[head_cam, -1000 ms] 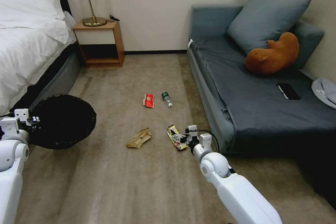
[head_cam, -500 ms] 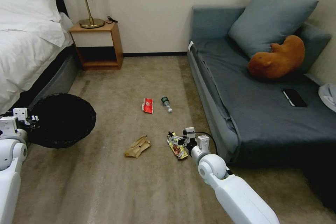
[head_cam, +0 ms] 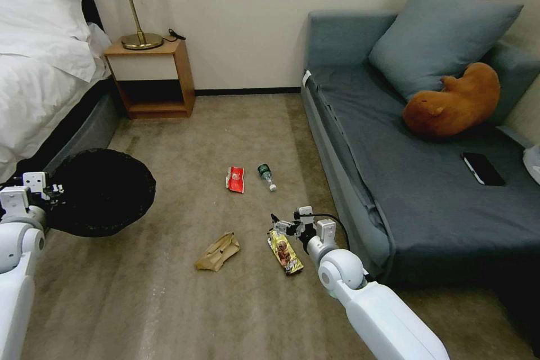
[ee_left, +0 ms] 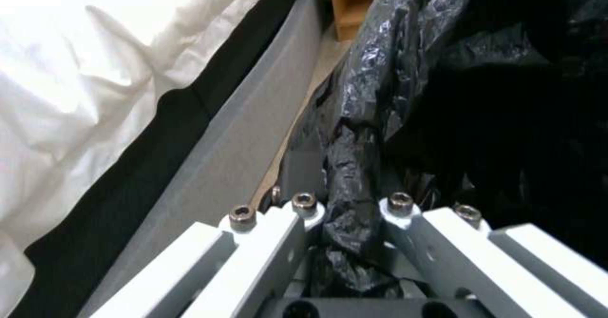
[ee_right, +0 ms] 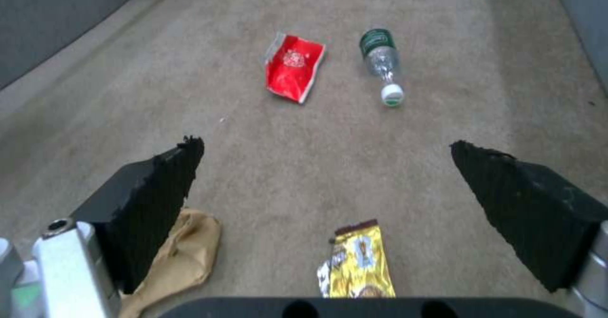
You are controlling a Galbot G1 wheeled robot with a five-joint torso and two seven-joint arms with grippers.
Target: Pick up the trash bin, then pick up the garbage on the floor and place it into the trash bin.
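The trash bin (head_cam: 101,191), lined with a crinkled black bag, hangs above the carpet at my left beside the bed. My left gripper (head_cam: 53,190) is shut on its rim, and the left wrist view shows the bag (ee_left: 443,94) pinched in that gripper (ee_left: 351,208). On the floor lie a red snack packet (head_cam: 235,179), a small clear bottle (head_cam: 266,175), a crumpled brown paper bag (head_cam: 217,252) and a yellow-brown wrapper (head_cam: 285,251). My right gripper (head_cam: 281,225) hovers open over the wrapper's far end. Its wrist view shows its spread fingers (ee_right: 158,189), the wrapper (ee_right: 358,265), the red packet (ee_right: 293,66) and the bottle (ee_right: 382,61).
A white bed (head_cam: 39,84) runs along the left, with a wooden nightstand (head_cam: 149,76) and a lamp (head_cam: 135,39) by the wall. On the right a grey sofa (head_cam: 394,180) carries a cushion, a brown plush toy (head_cam: 453,101) and a black phone (head_cam: 482,169).
The whole head view has shifted, so the camera moved; the litter sits lower in the picture. The right gripper now stands over the wrapper's far end. The bin stays held.
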